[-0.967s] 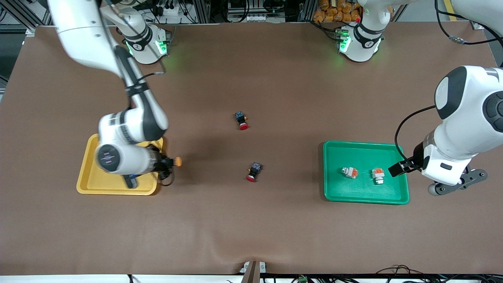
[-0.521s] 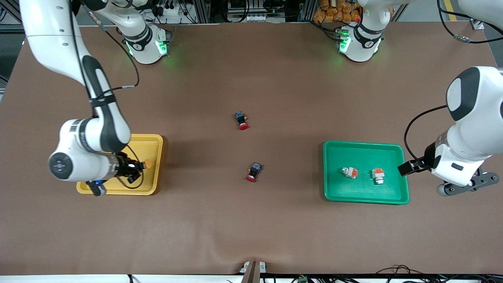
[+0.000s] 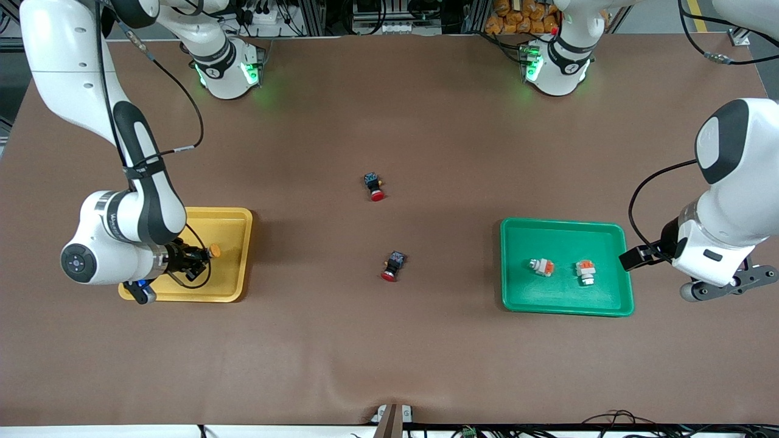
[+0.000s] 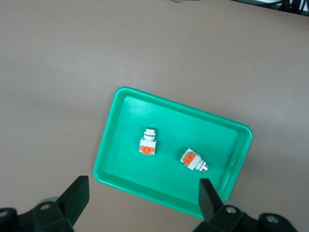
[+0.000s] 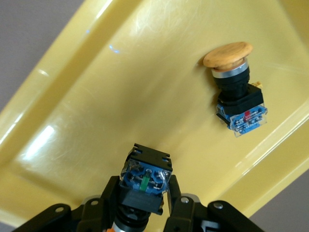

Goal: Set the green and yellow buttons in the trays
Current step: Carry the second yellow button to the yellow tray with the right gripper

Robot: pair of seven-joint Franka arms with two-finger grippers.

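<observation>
The right pincer (image 5: 144, 203) hangs over the yellow tray (image 3: 234, 286), clamped on a black switch with a yellow-orange cap (image 3: 207, 250). A second yellow-capped switch (image 5: 236, 92) lies on its side in that tray. At the left arm's end of the tabletop (image 3: 389, 353), the left pincer (image 4: 140, 198) waits with its jaws spread wide and empty, above the green tray (image 3: 608, 307), where two white switches with orange blocks (image 3: 541, 266) (image 3: 585, 272) lie side by side. Two red-capped switches (image 3: 373, 185) (image 3: 394, 266) rest on the tabletop between the trays
</observation>
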